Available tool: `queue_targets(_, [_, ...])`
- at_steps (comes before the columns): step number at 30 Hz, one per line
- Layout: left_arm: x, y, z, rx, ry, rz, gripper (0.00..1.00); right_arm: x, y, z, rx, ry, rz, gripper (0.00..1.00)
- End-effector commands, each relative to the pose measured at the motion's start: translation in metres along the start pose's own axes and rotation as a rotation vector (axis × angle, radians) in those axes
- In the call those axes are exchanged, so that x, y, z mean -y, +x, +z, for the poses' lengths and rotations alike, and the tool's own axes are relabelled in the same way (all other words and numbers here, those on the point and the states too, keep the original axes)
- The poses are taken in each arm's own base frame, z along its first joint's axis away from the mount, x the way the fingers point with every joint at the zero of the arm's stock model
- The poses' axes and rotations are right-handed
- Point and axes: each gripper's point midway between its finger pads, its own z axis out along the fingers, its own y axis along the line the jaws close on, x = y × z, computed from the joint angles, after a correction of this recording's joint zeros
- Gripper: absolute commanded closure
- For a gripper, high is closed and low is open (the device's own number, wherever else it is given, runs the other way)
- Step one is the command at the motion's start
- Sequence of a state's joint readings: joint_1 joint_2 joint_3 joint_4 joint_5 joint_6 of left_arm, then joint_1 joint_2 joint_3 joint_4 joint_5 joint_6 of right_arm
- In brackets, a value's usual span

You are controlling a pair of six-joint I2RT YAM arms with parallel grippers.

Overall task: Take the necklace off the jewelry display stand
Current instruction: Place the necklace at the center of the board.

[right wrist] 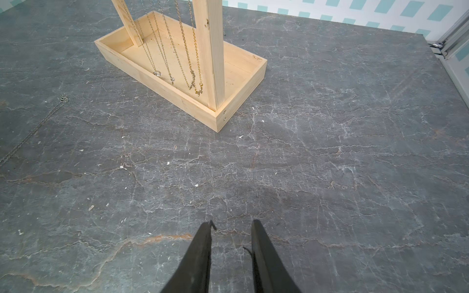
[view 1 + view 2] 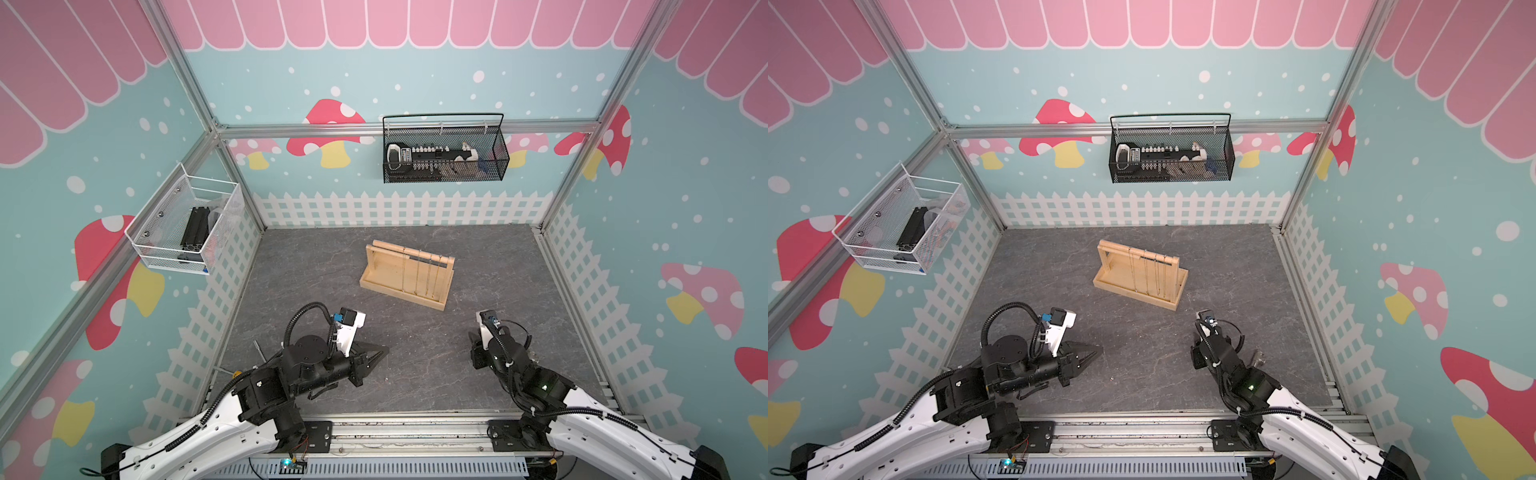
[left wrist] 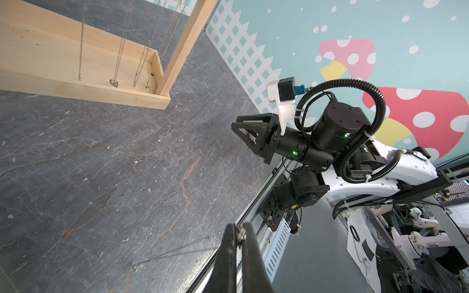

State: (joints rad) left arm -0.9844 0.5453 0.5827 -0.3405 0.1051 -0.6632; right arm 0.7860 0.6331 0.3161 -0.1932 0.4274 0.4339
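Note:
The pale wooden jewelry display stand [image 2: 399, 296] [image 2: 1133, 296] sits mid-floor, with several chains [image 1: 162, 50] [image 3: 119, 50] hanging from its bar. My left gripper [image 3: 239, 228] [image 2: 385, 350] is well above the floor, in front of the stand and to its left. It is shut on one end of a thin silver necklace [image 3: 177, 250] whose chain hangs down in the air. Another necklace [image 1: 38, 124], lying on the floor, shows at the edge of the right wrist view. My right gripper [image 1: 232, 225] [image 3: 234, 124] stands open and empty, facing the stand's post [image 1: 210, 50].
A black wire basket [image 2: 444, 149] hangs on the back wall and a white mesh basket [image 2: 187, 224] on the left wall. A metal rail [image 2: 415, 432] runs along the front edge. Walls enclose the grey stone-patterned floor [image 2: 316, 282] on three sides.

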Motion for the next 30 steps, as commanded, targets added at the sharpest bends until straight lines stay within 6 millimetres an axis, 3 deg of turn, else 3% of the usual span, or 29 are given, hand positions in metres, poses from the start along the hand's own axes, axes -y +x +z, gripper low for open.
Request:
queue_targets(1, [-0.003,0.001,-0.007,0.009,-0.017,-0.008,1.00,0.000,-0.001,0.001,0.006,0.000,0.002,0.71])
queue_targets(16, [-0.016,0.006,-0.024,0.024,-0.070,-0.001,1.00,-0.002,-0.001,0.003,0.001,-0.004,-0.001,0.71])
queue_targets(30, [-0.037,0.021,-0.016,0.011,-0.127,-0.013,1.00,-0.002,0.000,0.003,-0.001,-0.007,-0.002,0.71])
